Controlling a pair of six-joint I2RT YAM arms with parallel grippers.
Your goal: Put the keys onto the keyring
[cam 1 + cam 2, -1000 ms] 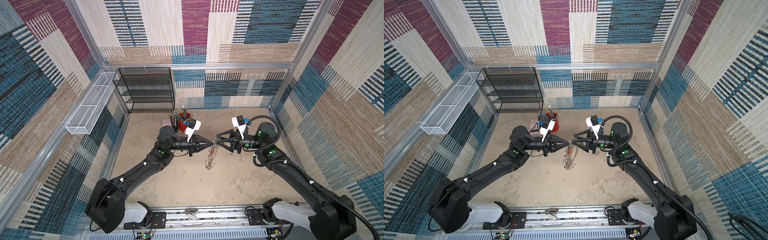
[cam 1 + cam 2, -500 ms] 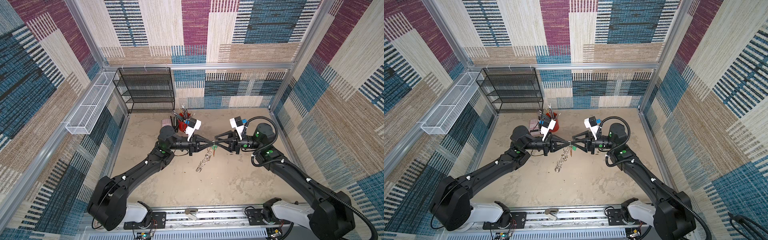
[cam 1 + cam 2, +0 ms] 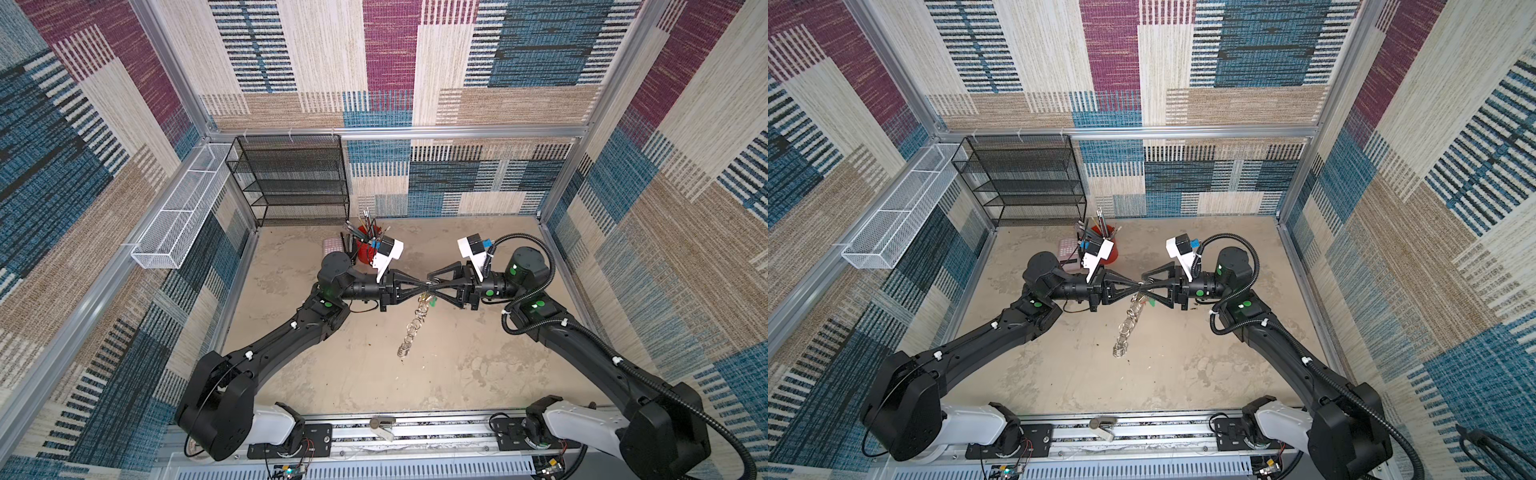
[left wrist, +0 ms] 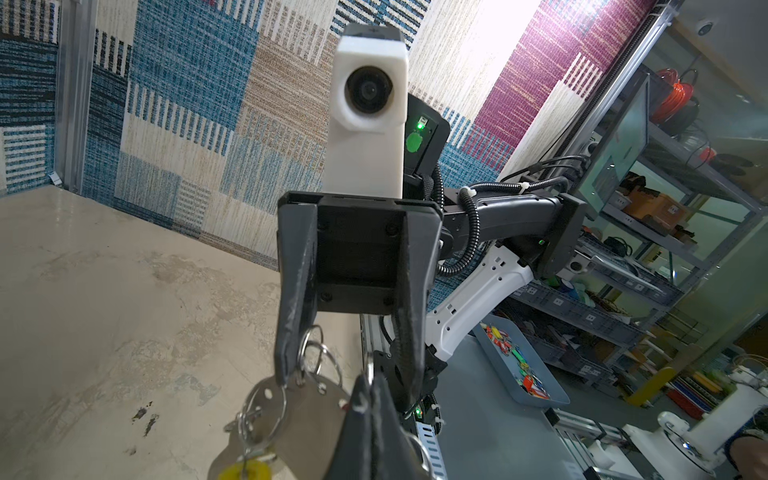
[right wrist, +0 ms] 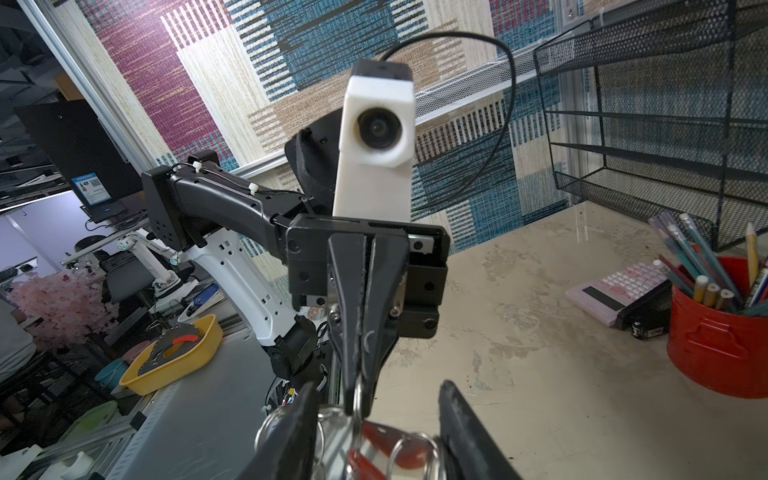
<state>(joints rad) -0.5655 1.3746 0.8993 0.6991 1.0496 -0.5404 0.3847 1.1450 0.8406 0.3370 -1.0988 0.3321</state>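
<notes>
Both grippers meet tip to tip above the middle of the table. My left gripper (image 3: 423, 287) (image 3: 1137, 286) (image 4: 371, 386) is shut on a split ring of the keyring (image 3: 412, 328) (image 3: 1126, 326). The keyring's silver chain (image 4: 305, 415) hangs from there down towards the table. My right gripper (image 3: 437, 288) (image 3: 1148, 286) (image 5: 378, 386) faces it with jaws apart, straddling the top of the chain and its rings. Of the keys, a red tag (image 5: 384, 451) shows between the right fingers (image 5: 459, 428), a yellow tag (image 4: 245, 471) hangs low, and a green tag (image 3: 432, 304) sits below the tips.
A red cup of pencils (image 3: 366, 254) (image 5: 719, 349) and a pink calculator (image 3: 332, 246) (image 5: 615, 291) stand behind the left gripper. A black mesh shelf (image 3: 291, 183) fills the back left corner. A white wire basket (image 3: 183, 208) hangs on the left wall.
The right jaws narrowed half a second ago and now stand wider again. The hanging end of the keyring has swung left and toward the front. Both arms stay put.
</notes>
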